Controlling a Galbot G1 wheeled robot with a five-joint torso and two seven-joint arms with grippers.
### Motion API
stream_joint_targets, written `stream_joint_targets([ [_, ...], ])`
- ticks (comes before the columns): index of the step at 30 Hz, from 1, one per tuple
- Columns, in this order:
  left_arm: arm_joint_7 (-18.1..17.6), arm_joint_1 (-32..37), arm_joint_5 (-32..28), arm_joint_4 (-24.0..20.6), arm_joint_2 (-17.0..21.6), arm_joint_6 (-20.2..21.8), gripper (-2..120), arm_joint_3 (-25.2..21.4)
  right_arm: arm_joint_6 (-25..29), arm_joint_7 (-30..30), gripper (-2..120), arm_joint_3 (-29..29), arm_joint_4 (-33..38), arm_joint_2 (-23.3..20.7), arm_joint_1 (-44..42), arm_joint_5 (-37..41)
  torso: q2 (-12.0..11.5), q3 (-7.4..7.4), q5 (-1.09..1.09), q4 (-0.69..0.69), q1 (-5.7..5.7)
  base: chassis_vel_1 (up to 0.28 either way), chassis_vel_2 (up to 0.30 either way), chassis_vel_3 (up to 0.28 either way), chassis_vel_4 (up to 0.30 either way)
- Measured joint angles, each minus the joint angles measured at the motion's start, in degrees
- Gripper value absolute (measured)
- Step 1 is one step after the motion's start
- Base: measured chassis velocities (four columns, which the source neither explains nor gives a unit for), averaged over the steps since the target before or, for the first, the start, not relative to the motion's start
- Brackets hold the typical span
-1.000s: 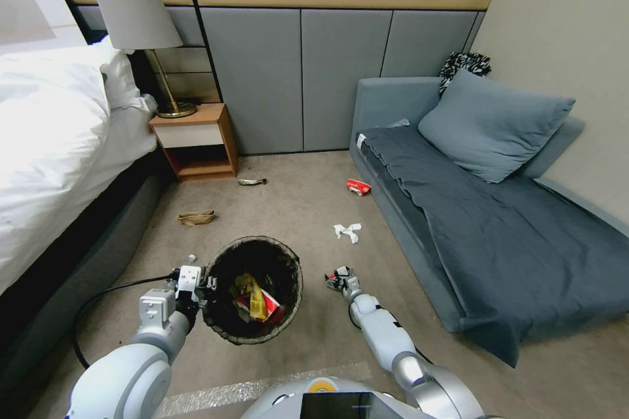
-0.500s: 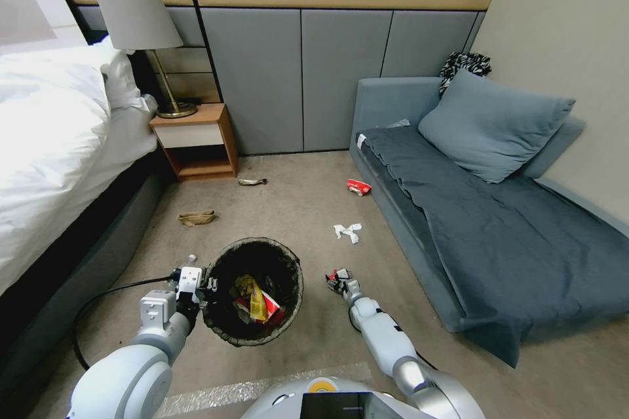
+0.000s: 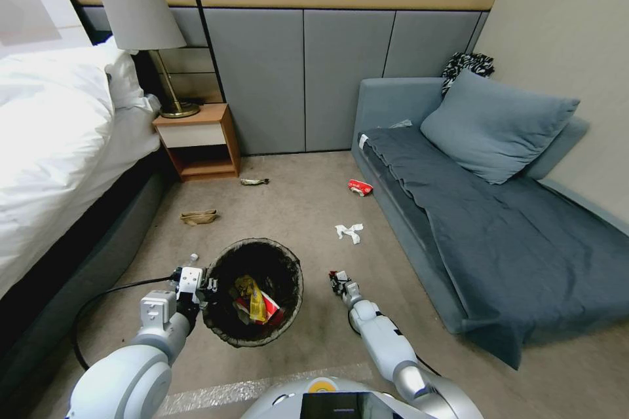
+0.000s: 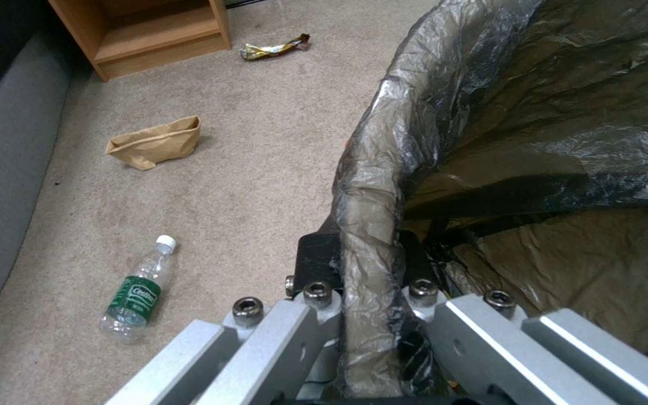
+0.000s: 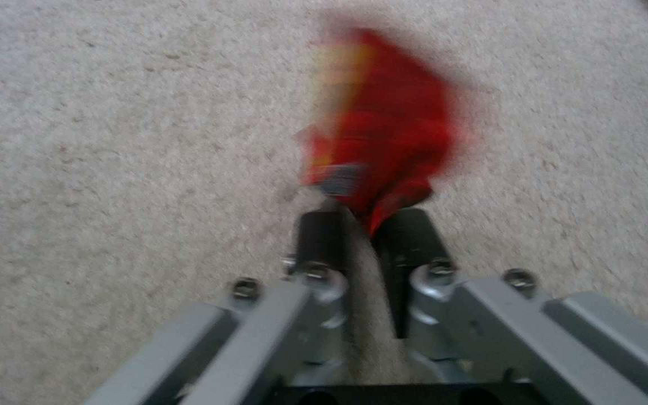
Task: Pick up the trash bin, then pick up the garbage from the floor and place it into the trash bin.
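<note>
Trash bin, small, round and dark with a dark bag liner, sits low-centre in the head view, its rim clamped by the left gripper. Right gripper pinches a red wrapper beside it; next, I judge, carry that over the rim. Farther off lies crumpled white paper.

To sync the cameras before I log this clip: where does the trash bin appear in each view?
Head view: trash bin low centre, left pincer clamped on its rim.
Left wrist view: its bag-lined rim runs up from between the left pincer's fingers.
Right wrist view: faces the floor and the right pincer's red packet instead.
Shared landmark: brown paper bag, head and left wrist.
</note>
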Motion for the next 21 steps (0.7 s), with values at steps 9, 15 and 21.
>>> stream_joint_targets([
  [9, 0.02, 0.21, 0.00, 0.00, 0.06, 0.00, 1, -0.04, -0.23, 0.13, 0, -0.04, 0.84, -0.12, -0.43, -0.23, 0.00, 0.00, 0.02, 0.00, 0.00, 0.000, 0.000, 0.000, 0.000],
  [15, 0.02, 0.26, 0.00, 0.00, 0.11, 0.00, 1, -0.08, -0.31, 0.23, 0, -0.08, 1.10, -0.13, -0.54, -0.23, 0.00, 0.00, 0.02, 0.00, 0.00, 0.000, 0.000, 0.000, 0.000],
  [21, 0.03, 0.34, 0.00, 0.00, 0.20, 0.00, 1, -0.13, -0.41, 0.31, 0, -0.15, 1.70, -0.35, -0.81, -0.22, 0.00, 0.00, 0.02, 0.00, 0.00, 0.000, 0.000, 0.000, 0.000],
])
